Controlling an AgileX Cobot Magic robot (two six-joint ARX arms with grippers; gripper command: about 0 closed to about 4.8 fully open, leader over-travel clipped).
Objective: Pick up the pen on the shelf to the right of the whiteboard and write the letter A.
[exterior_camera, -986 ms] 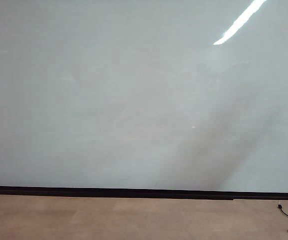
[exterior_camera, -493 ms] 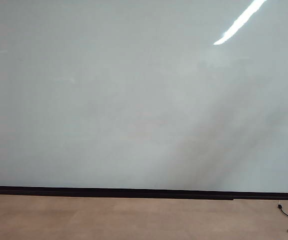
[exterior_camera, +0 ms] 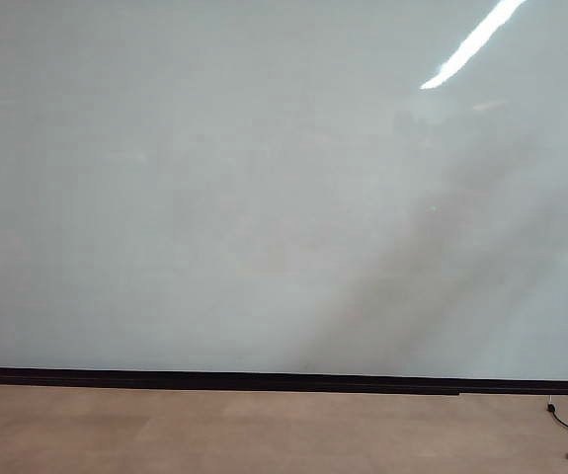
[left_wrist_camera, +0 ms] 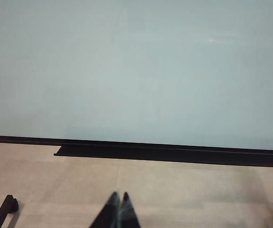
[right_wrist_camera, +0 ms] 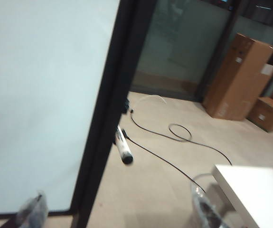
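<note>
Glossy pale grey, the whiteboard [exterior_camera: 214, 197] fills the exterior view, blank from edge to edge, with no letter A on it yet. So we're at the opening step: going for the pen.

Over in the right wrist view, there it is, the pen [right_wrist_camera: 124, 147], a slim white marker with a dark end, sticking out just beside the whiteboard's black frame [right_wrist_camera: 112, 114], low on that edge. It sits untouched. The right gripper [right_wrist_camera: 119, 209] has its two fingers spread wide at the near edge of the picture, one on each side, nothing between them, and it's near the pen but clearly short of it. A black cable [right_wrist_camera: 174, 142] trails over the floor beyond the frame, and cardboard boxes [right_wrist_camera: 240, 76] stand well past that.

The left gripper [left_wrist_camera: 118, 211] hangs low in front of the whiteboard, fingertips pressed together, empty, out of the play.

Next move, as I read it: the right gripper needs to close in toward the frame, line its open fingers across the pen's barrel, and squeeze without nudging it off its perch.
</note>
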